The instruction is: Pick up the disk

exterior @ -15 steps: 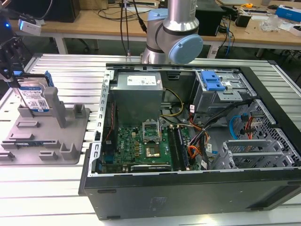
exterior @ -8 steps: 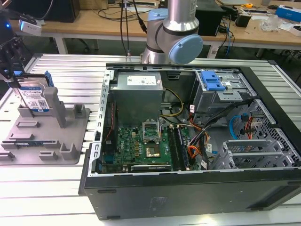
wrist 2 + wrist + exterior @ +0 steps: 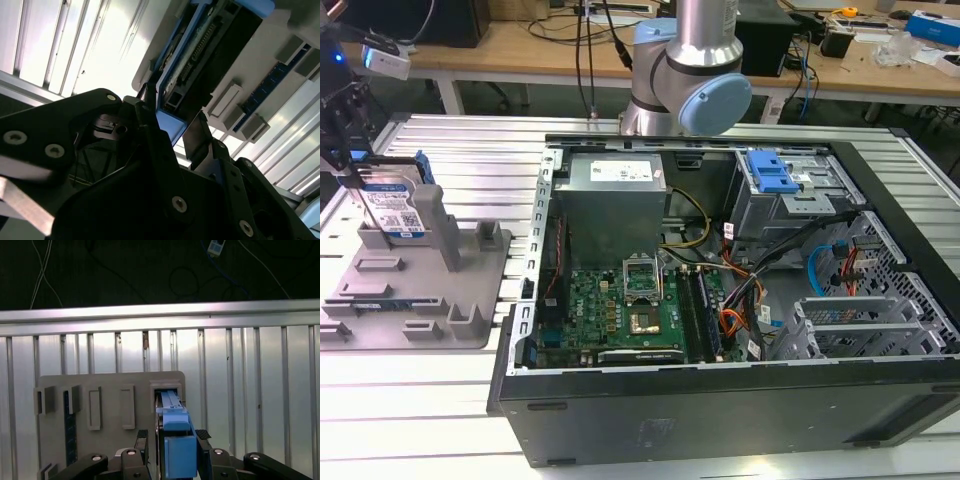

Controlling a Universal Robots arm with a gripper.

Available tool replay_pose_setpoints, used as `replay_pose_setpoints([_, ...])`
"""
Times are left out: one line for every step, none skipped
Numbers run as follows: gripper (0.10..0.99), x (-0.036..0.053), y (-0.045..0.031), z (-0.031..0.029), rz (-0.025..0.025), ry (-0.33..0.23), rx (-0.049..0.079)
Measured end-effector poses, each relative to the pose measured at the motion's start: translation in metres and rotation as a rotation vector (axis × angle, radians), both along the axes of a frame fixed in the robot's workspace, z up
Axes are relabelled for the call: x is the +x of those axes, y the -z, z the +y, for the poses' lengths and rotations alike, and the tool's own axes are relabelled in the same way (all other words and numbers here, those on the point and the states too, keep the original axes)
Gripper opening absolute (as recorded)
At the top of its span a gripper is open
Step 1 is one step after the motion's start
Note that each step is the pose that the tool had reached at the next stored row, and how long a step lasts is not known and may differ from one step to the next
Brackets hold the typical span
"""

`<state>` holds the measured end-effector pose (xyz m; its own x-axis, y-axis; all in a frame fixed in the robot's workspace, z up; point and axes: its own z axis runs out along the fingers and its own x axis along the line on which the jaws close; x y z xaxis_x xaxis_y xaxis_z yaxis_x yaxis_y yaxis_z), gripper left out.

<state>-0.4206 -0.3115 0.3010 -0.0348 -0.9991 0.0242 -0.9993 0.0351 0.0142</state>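
While the disk [image 3: 396, 206] stands on edge in the grey fixture [image 3: 470, 300] at the exterior view's left, the gripper [image 3: 172, 436] is set astride its upper edge; whether it is clamped cannot be told; lift not yet done.

1. The white-and-blue label [image 3: 398, 214] sits on the face of the disk [image 3: 390, 195], which stands between the jaws of the gripper [image 3: 172, 437]. It carries rows of dark print, and none of it can be read.
2. Well apart from the jaws, the white sticker [image 3: 620, 172] on the power supply [image 3: 615, 210] bears dark print that cannot be made out.
3. Farther still from the jaws, a small white sticker [image 3: 817, 181] on the drive cage [image 3: 785, 205] is likewise unreadable.
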Motion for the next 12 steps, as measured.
replay_pose_setpoints([0.482, 0.0, 0.0001, 0.0, 0.0, 0.0, 0.0])
replay_pose_setpoints([0.482, 0.0, 0.0003, 0.0, 0.0, 0.0, 0.0])
replay_pose_setpoints([0.482, 0.0, 0.0004, 0.0, -0.0001, 0.0, 0.0])
replay_pose_setpoints([0.482, 0.0, 0.0005, 0.0, -0.0001, 0.001, 0.0])
replay_pose_setpoints([0.482, 0.0, 0.0005, 0.0001, -0.0001, 0.001, 0.0])
replay_pose_setpoints([0.482, 0.0, 0.0006, 0.0, -0.0001, 0.001, 0.0])
replay_pose_setpoints([0.482, 0.0, 0.0007, 0.0001, -0.0001, 0.001, 0.0])
replay_pose_setpoints([0.467, 0.0, 0.0008, 0.0, -0.0001, 0.001, 0.0])
replay_pose_setpoints([0.396, 0.0, 0.0009, 0.0001, -0.0002, 0.001, 0.0])
replay_pose_setpoints([0.396, 0.0, 0.001, 0.0001, -0.0001, 0.001, 0.0])
replay_pose_setpoints([0.396, 0.0, 0.0012, 0.0001, -0.0001, 0.001, 0.0])
replay_pose_setpoints([0.396, 0.0, 0.0013, 0.0001, -0.0001, 0.001, 0.0])
